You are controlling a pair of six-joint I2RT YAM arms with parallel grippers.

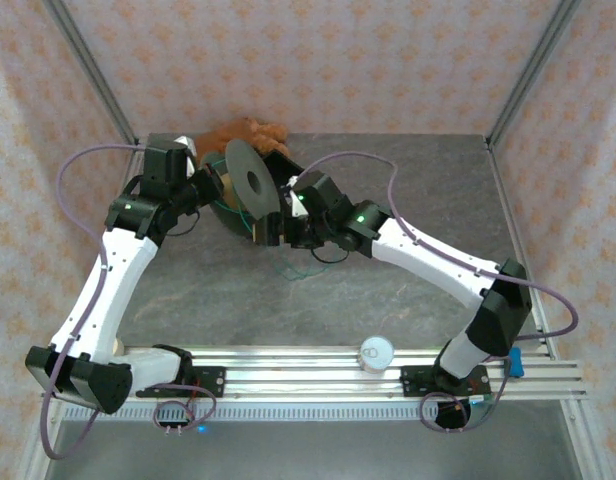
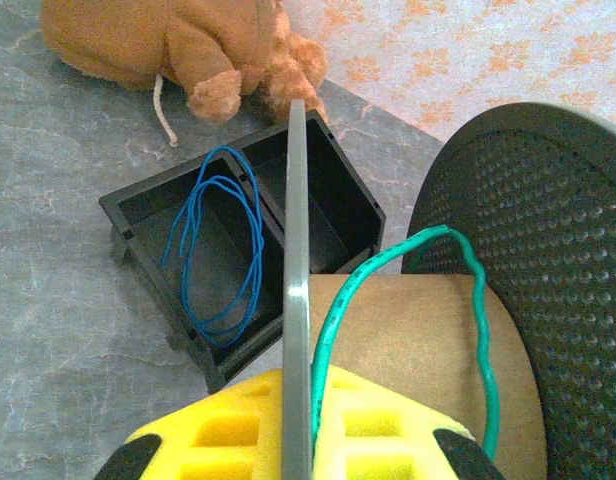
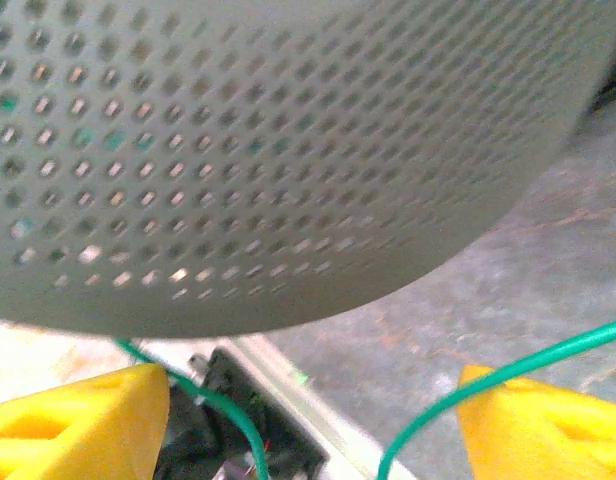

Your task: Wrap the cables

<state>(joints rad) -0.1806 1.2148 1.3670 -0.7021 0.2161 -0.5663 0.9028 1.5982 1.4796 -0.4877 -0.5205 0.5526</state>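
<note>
My left claw (image 2: 298,425) clamped on spool (image 2: 418,340) rim. My right claw (image 3: 313,420) fingers apart; green cable (image 3: 508,375) crosses between them, under spool, so right is nearer. Blue cable (image 2: 258,240) loose in bin (image 2: 138,215).

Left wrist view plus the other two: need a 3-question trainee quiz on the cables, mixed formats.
1. True or false: the blue cable lies inside the black bin.
2. The green cable drapes over: A the black bin; B the spool core; C the blue cable.
3. Which pincer stands open with the green cable between its fingers?
Key: 1 true; 2 B; 3 the right pincer.
</note>
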